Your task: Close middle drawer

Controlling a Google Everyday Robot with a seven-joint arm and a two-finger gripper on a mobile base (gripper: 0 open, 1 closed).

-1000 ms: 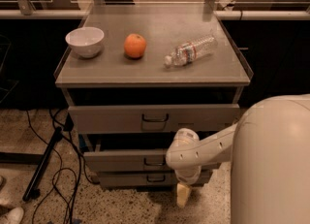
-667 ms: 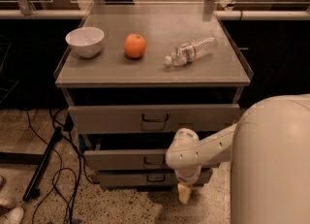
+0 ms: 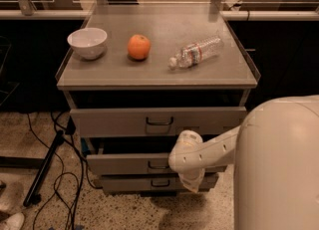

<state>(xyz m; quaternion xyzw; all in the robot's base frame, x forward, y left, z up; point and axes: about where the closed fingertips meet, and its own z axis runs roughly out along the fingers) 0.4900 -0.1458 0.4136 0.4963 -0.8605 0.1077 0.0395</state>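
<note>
The middle drawer (image 3: pixel 129 164) is the second of three grey fronts on the cabinet. It stands pulled out a little, with a dark gap above it and a small dark loop handle (image 3: pixel 158 166) at its centre. My white arm reaches in from the right. Its gripper (image 3: pixel 192 183) points downward in front of the right part of the middle and lowest drawer fronts, just right of the handle. Whether it touches the front, I cannot tell.
The top drawer (image 3: pixel 114 122) also stands out from the cabinet, and the lowest drawer (image 3: pixel 129 183) sits just below. On the cabinet top are a white bowl (image 3: pixel 87 42), an orange (image 3: pixel 139 47) and a lying plastic bottle (image 3: pixel 197 52). Cables and a dark stand leg (image 3: pixel 45 167) lie on the floor to the left. My white body (image 3: pixel 279 169) fills the right.
The gripper has partly closed, and the hand has hardly moved. The drawers have not visibly moved.
</note>
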